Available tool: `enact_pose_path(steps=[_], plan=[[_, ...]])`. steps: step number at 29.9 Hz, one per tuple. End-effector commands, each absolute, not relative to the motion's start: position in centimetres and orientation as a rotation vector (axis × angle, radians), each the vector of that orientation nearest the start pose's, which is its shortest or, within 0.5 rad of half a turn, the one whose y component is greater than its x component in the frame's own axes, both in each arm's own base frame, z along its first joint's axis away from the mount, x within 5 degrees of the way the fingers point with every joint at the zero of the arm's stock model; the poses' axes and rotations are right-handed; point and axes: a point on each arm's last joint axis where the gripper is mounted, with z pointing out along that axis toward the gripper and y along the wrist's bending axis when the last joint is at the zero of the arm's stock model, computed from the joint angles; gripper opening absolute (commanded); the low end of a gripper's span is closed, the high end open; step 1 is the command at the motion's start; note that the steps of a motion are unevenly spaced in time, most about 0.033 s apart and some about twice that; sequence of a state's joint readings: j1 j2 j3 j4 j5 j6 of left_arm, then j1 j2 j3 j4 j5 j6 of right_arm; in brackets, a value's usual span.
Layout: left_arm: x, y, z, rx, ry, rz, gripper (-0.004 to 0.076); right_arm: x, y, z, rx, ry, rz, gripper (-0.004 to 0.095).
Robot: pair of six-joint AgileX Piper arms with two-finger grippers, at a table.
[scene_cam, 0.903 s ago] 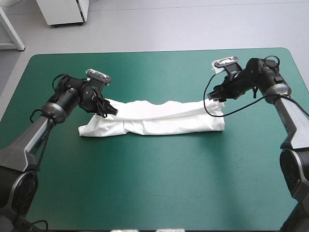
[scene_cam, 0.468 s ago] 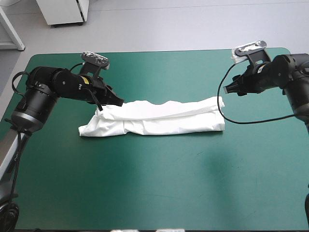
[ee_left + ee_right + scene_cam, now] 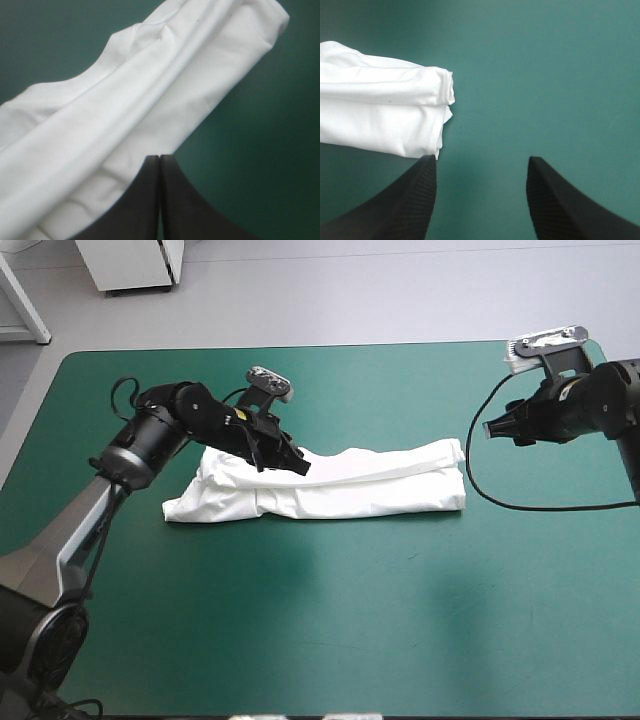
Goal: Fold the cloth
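White folded T-shirt (image 3: pixel 350 490) lying as a long band.
Left gripper (image 3: pixel 298 466) hovering, pressed together, over its 10 o'clock part; right gripper (image 3: pixel 487 430) spread, at its 3 o'clock.

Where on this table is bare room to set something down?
The wide teal-green cover between the folded white T-shirt and the near edge is bare; a narrower strip runs beyond the shirt. Crowded: the shirt's left part under the black left gripper, its right end by the right gripper.
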State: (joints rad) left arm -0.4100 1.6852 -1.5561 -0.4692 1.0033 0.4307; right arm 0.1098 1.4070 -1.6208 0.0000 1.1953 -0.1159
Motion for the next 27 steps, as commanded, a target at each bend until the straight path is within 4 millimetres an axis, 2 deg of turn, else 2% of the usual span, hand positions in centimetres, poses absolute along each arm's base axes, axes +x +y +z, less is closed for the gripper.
enact_pose_path(steps=[1, 7, 16, 22, 27], plan=[[33.4, -18.8, 34.1, 0.834, 2.343, -0.655, -0.0009, 28.5, 3.0, 43.6, -0.260, 2.409, -0.019, 0.0523], [35.8, -19.7, 30.1, 0.805, 2.412, -0.647, -0.0009, 30.9, 3.4, 38.9, -0.286, 2.548, -0.001, 0.0523], [38.3, -20.8, 26.1, 0.807, 2.493, -0.649, -0.0009, 34.0, 4.2, 35.5, -0.322, 2.595, 0.098, 0.0524], [39.0, -21.2, 25.0, 0.818, 2.519, -0.656, -0.0009, 35.8, 3.0, 33.7, -0.231, 2.610, 0.391, 0.0523], [39.1, -21.2, 25.2, 0.824, 2.510, -0.644, -0.0009, 36.8, 2.4, 31.9, -0.199, 2.653, 0.425, 0.0523]])
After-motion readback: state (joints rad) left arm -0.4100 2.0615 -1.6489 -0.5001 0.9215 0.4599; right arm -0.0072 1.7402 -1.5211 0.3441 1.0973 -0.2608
